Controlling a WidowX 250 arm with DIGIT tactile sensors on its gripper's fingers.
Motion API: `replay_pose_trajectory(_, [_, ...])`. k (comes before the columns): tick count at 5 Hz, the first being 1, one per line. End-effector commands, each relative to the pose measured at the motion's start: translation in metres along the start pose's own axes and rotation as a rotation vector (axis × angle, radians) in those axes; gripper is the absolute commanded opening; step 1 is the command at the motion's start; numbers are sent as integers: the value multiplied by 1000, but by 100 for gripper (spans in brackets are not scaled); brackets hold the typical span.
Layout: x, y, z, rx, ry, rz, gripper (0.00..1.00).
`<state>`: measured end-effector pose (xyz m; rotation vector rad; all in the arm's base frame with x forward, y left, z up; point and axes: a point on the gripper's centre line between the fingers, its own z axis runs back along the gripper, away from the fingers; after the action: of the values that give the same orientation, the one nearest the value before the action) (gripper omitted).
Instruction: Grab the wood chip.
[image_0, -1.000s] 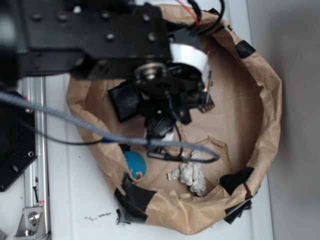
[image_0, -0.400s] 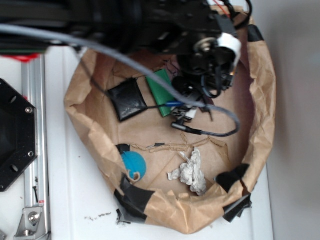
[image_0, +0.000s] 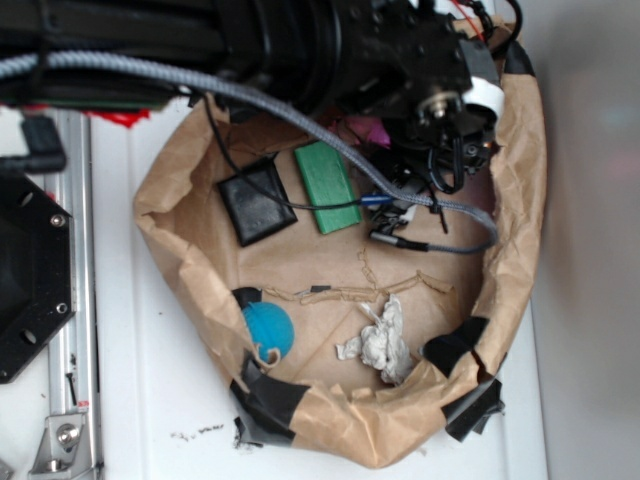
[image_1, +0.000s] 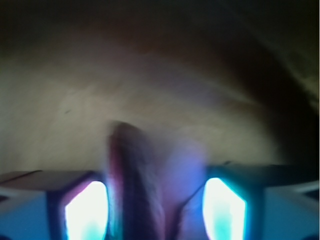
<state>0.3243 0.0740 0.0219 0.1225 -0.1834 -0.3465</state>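
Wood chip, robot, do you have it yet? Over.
Gripper jaws apart, nothing clamped. Wood chip blurred, lying between them. Green block beside the arm, not blocking. Over.

The wrist view was badly blurred: two glowing fingers framed the bottom corners, set wide apart. Between them stood a dark, streaky wood chip, a pale purple smear just right of it. Brown paper filled the background, darkening toward the upper right.
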Motion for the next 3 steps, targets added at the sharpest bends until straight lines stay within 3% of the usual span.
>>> replay_pose_trajectory(1, [2, 10, 19, 148, -78, 17, 0])
replay_pose_trajectory(2, [2, 7, 34, 175, -69, 28, 0])
replay_pose_trajectory(3, [4, -4, 68, 162, -60, 106, 0])
